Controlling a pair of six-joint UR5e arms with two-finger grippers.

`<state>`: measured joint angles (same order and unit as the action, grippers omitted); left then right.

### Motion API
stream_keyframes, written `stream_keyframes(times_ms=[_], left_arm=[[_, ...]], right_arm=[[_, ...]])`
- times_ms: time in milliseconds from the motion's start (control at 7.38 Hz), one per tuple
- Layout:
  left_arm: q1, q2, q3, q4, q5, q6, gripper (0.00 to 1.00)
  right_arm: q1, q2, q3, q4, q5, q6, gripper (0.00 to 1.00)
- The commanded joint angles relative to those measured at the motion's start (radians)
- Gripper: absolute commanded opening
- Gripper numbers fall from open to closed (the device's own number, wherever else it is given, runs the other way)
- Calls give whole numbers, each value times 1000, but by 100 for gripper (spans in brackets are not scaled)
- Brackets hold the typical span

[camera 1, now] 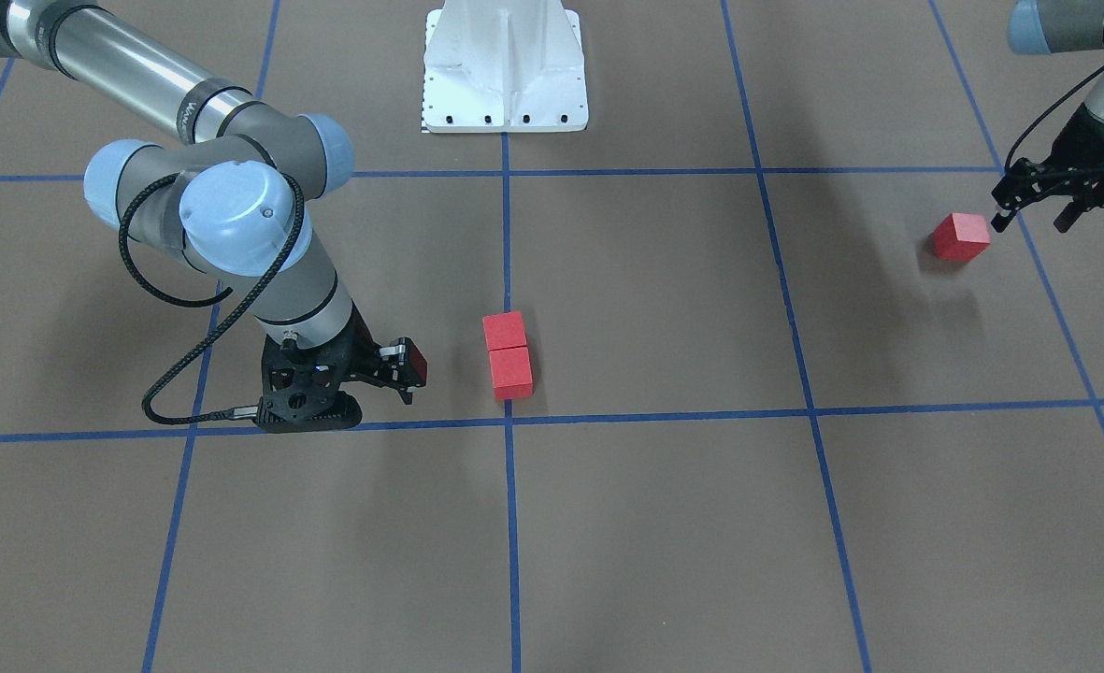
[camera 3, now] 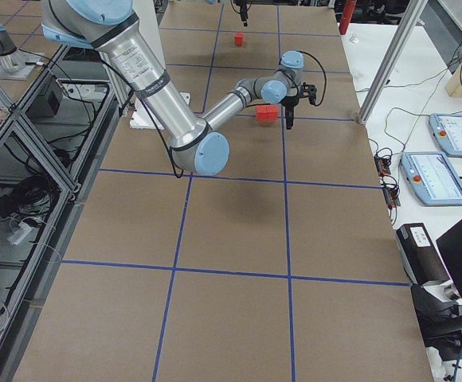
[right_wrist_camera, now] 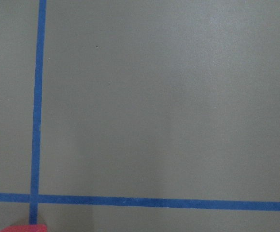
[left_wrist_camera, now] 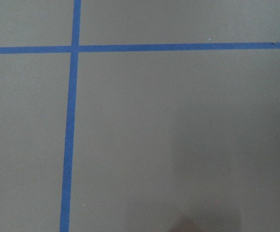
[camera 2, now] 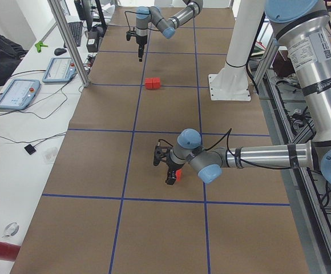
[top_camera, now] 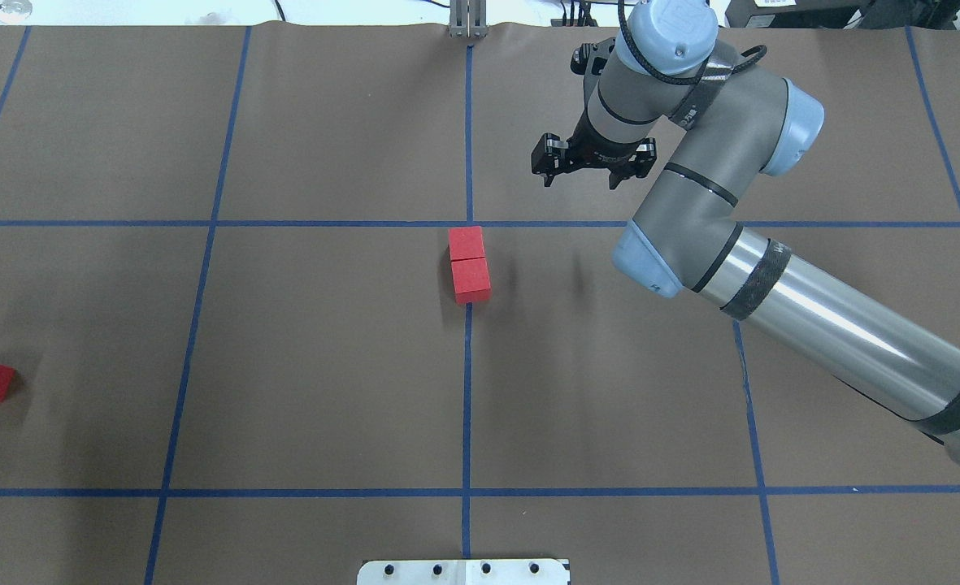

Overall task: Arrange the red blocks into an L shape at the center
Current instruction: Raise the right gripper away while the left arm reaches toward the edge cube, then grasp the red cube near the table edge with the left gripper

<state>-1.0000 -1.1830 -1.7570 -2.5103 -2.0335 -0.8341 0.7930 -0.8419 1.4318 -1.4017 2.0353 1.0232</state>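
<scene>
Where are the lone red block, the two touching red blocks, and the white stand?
lone red block [camera 1: 963, 229], front-facing view, top face.
two touching red blocks [top_camera: 469, 262], overhead view, their shared seam.
white stand [camera 1: 505, 93], front-facing view, its base.

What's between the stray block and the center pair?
Nothing visible: only bare floor and tape lines lie between the stray block and the pair. The right gripper is on the pair's far side.
</scene>
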Motion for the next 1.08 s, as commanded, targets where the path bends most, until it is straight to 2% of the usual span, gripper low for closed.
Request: stream_keyframes(times_ms=[0,948], left_arm=[[44,-3,1,-1,-1,-6,100],[144,-20,37,2,6,1,100]], right_arm=[[0,-3,-2,6,-1,-3,99],[0,-2,-2,6,2,-9,99]])
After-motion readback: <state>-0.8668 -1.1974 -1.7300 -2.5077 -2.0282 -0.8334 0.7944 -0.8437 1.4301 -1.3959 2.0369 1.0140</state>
